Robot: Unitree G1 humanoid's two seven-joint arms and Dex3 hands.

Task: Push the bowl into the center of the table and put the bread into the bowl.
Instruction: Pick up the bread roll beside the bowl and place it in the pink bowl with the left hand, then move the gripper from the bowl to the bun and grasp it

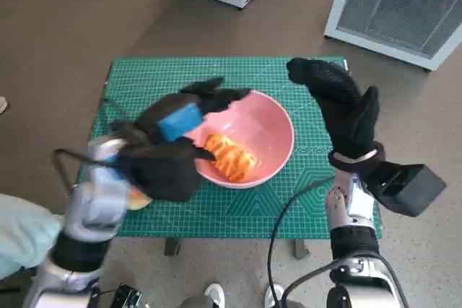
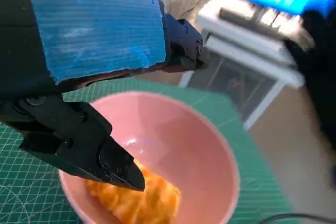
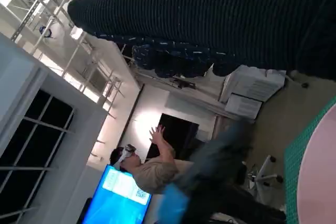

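Left hand (image 1: 170,151): hovers over the near-left rim of the bowl (image 1: 278,131), fingers parted, nothing visibly gripped; one fingertip sits just above the bread (image 1: 231,155). Bread: lies inside the bowl, against its near wall; long axis runs from the table's far-left toward its near-right. Bowl: pink, upright, about mid-table on the green mat (image 1: 289,210). Right hand (image 1: 343,110): raised beside the bowl's right rim, fingers together, thumb apart, empty. Handling note: lift the left hand straight up, avoiding the rim.
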